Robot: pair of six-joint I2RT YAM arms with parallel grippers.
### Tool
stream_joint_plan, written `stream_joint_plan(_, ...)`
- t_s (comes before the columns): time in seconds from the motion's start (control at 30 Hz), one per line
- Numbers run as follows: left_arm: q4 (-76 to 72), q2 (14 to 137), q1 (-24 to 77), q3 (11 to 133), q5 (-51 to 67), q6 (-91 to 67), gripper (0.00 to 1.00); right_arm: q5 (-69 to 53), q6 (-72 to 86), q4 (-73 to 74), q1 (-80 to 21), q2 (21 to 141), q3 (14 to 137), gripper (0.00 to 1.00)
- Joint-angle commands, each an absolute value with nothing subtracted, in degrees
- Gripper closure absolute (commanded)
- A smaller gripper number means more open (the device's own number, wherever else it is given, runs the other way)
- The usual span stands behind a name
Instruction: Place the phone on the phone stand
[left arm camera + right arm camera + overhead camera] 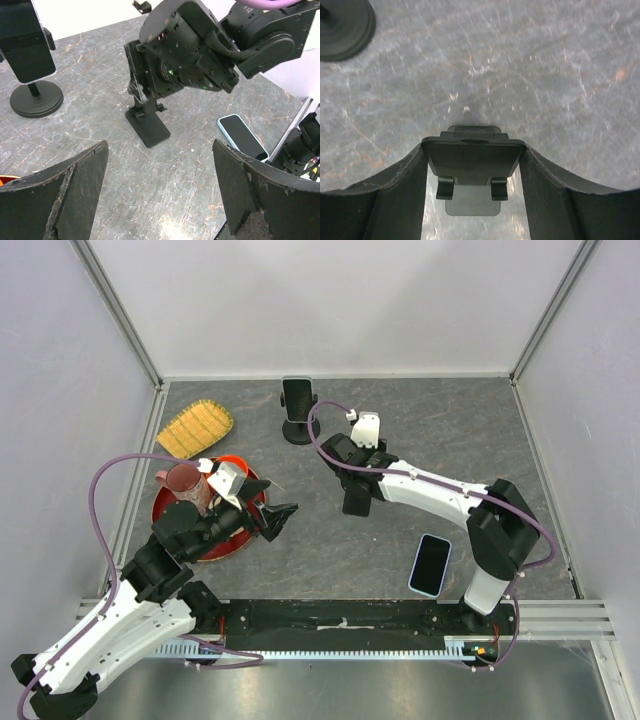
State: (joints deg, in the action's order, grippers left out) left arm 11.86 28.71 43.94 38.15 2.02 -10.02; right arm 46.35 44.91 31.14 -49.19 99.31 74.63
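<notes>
Grey marble tabletop (420,430): every item below is carried on it
Phone (430,565): laid flat, dark face up, near the near-right corner and just beside the right arm's base; it is touched by neither pincer
Phone stand (148,131): a black folding stand, stood upright about mid-tabletop, with nothing on its ledge
Right pincer (473,150): set over the stand from above, its fingers pressed against the two side edges of the back plate; the stand is judged to be gripped so that it can be moved before the phone is fetched
Left pincer (281,515): held wide apart and empty, left of the stand, judged to be parked out of the way
Round-base stand (298,430): at the far edge, already filled by a dark phone (297,395), so the folding one is taken as the target
Red dish (158,510): on the left side, with a brown cup (185,483) stood at its far rim; the cup's contents cannot be made out
Yellow woven tray (195,428): near the far-left corner, with nothing seen in it
</notes>
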Motion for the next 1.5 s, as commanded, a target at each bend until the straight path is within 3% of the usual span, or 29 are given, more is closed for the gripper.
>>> stream_joint_plan(0.0,10.20,28.39,43.51,38.06,1.94,-7.56,0.09,47.30,27.72,10.48,-45.27,98.43,74.61,1.00)
stream_joint_plan(0.13,10.28,28.30,43.51,38.06,1.41,-7.47,0.09,44.39,21.36,1.08,-41.49,102.29,79.70,1.00)
stream_joint_plan(0.43,10.72,28.13,43.51,38.14,0.53,-7.29,0.09,35.25,16.53,1.76,-35.86,120.13,99.13,1.00)
stream_joint_plan(0.7,10.64,28.30,43.51,38.06,0.70,-7.29,0.09,29.45,10.90,4.22,-34.10,126.30,107.66,1.00)
stream_joint_plan(0.8,10.63,28.48,43.42,38.06,1.05,-7.29,0.09,28.22,11.60,6.40,-33.31,126.56,108.37,0.65)
stream_joint_plan(0.83,10.55,28.56,43.42,38.06,1.14,-7.29,0.09,28.13,11.60,7.29,-33.22,126.65,108.54,0.38)
stream_joint_plan(0.87,10.46,28.48,43.50,38.06,1.23,-7.29,0.09,27.95,11.69,7.99,-33.22,126.56,108.54,0.24)
stream_joint_plan(0.9,10.46,28.48,43.42,38.06,1.32,-7.29,0.09,28.12,12.39,9.39,-33.22,126.30,108.46,0.02)
stream_joint_plan(1.17,10.20,28.92,43.42,38.06,2.20,-7.38,0.09,27.33,18.27,17.03,-33.49,116.47,103.54,0.02)
stream_joint_plan(1.3,10.46,28.65,43.33,38.14,1.85,-7.47,0.09,26.90,22.85,32.11,-33.31,108.92,101.52,0.02)
stream_joint_plan(1.47,10.28,28.83,43.33,38.06,2.46,-7.65,0.09,13.92,19.78,50.60,-33.31,103.11,95.11,0.02)
